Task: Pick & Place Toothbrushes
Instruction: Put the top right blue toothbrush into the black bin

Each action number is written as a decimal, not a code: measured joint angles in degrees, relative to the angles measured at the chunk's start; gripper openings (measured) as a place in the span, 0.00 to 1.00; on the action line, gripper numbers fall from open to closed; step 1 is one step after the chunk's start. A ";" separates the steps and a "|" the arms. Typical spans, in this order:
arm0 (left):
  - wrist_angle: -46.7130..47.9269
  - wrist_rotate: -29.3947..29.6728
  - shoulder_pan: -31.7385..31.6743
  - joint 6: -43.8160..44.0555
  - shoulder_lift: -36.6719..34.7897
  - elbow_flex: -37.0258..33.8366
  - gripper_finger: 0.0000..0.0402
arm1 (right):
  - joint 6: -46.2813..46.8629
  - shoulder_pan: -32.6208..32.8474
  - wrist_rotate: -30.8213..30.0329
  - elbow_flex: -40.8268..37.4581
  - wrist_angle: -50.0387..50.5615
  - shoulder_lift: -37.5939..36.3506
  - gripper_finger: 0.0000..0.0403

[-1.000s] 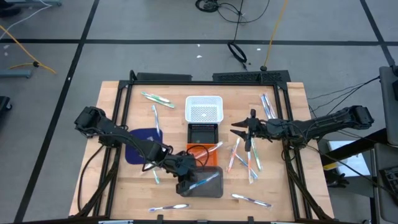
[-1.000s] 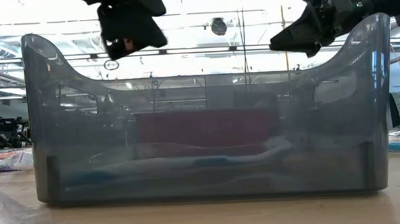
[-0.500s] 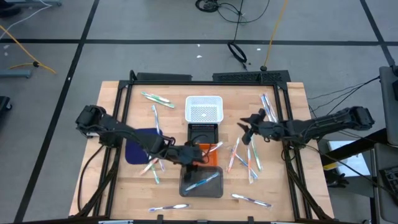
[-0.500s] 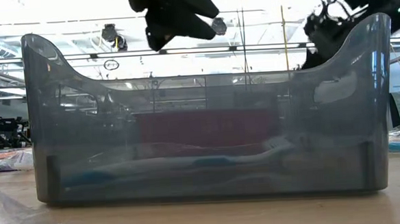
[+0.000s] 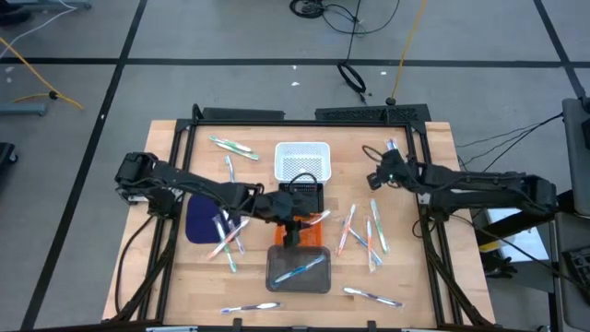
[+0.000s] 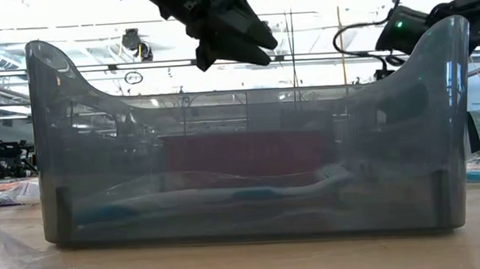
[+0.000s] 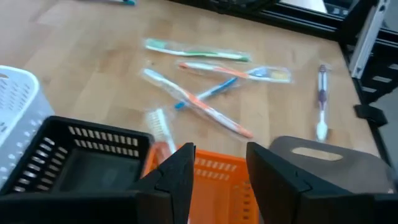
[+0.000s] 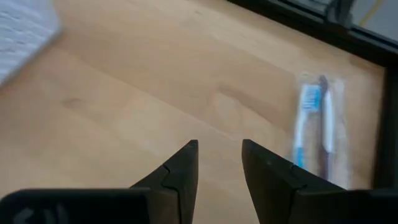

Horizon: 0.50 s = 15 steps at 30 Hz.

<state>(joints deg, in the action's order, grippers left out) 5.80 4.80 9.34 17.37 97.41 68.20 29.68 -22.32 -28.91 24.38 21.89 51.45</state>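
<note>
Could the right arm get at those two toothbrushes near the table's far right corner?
Probably yes. The right gripper hangs open and empty close beside the pair of toothbrushes. Only bare wooden table lies between them, and nothing covers the brushes.

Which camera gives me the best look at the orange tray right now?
The high view: the orange tray shows from above, partly under the left gripper. The left wrist view shows only its far rim and part of its inside. The low and right wrist views miss it.

Even overhead light; low view backlit (glare), wrist views blurred.
</note>
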 joint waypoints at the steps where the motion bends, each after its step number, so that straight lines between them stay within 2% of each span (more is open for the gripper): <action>1: 0.00 -0.04 -0.29 -0.42 0.00 0.00 0.37 | -1.55 -1.94 0.92 0.00 0.00 0.07 0.29; 5: 0.00 -0.22 -1.38 -0.79 0.00 0.00 0.37 | -5.56 -9.35 5.13 0.00 0.18 1.07 0.29; 9: -0.02 -0.15 -2.21 -2.10 0.00 0.00 0.37 | -8.30 -15.48 6.72 0.00 1.44 3.47 0.29; 15: -0.04 -0.20 -3.16 -3.49 0.00 0.00 0.37 | -12.10 -20.57 9.74 0.00 0.13 8.29 0.29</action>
<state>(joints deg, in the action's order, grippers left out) 5.76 4.60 6.19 13.88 97.41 68.20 17.58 -42.90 -19.16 24.38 22.02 59.74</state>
